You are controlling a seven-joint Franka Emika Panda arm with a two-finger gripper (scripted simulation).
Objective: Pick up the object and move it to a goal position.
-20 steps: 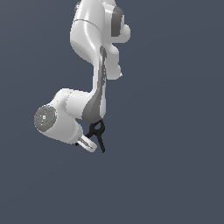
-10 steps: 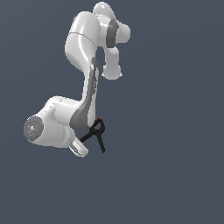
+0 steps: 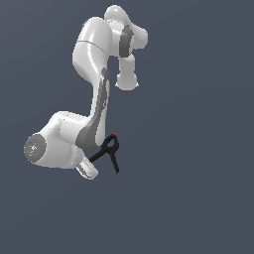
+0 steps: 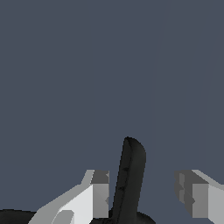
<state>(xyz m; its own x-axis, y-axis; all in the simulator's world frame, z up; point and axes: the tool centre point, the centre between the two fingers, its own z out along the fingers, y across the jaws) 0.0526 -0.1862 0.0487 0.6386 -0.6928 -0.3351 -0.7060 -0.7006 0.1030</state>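
The object, a small black spring clamp (image 3: 110, 151) with a tiny red tip, sits just to the exterior view's right of the white hand. One thin handle points toward my gripper (image 3: 91, 167), the other points down. In the wrist view a black handle of the clamp (image 4: 129, 175) stands up between my fingers. It stands close to one finger (image 4: 99, 192), while a wide gap separates it from the other finger (image 4: 194, 194). My gripper (image 4: 142, 177) is open around that handle.
The white arm (image 3: 96, 59) folds over from the top of the exterior view, and its wrist housing (image 3: 54, 146) sits at the exterior view's left. Everything else is a uniform dark grey-blue background.
The wrist housing has shifted toward the exterior view's left and slightly down, and the upper links have swung over. The clamp stays at about the same spot.
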